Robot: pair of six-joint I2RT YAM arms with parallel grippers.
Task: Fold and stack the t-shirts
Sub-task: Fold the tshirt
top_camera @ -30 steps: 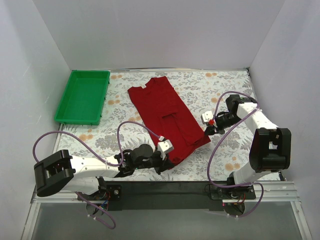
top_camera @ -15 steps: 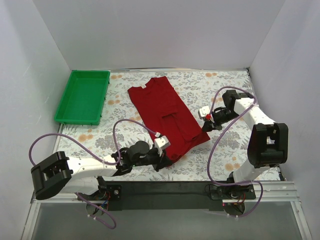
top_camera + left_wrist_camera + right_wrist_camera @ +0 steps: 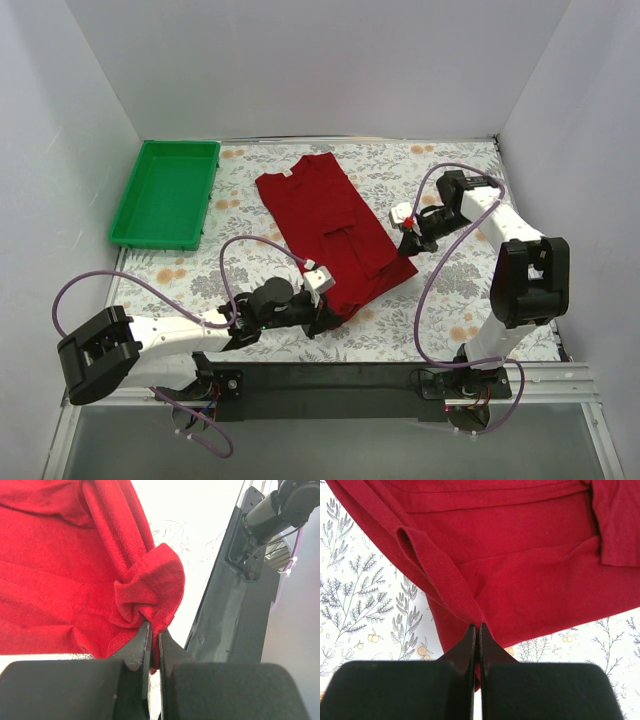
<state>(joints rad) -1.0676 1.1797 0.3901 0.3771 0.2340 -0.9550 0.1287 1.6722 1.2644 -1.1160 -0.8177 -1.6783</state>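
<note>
You have one plain dark red short-sleeved cloth t-shirt (image 3: 335, 225), lying on the floral-printed table (image 3: 450, 170). Its long axis runs diagonally: the collar, with a small white neck label (image 3: 288, 173), points far-left and the hem points near-right. One green plastic tray (image 3: 165, 193) sits well apart at the far left.

Two grippers are at the hem. The left wrist view shows what the overhead hides: your left gripper (image 3: 154, 642) is clenched on a bunched hem corner. The right wrist view shows your right gripper (image 3: 476, 635) pinched tight on the other hem corner.
</note>
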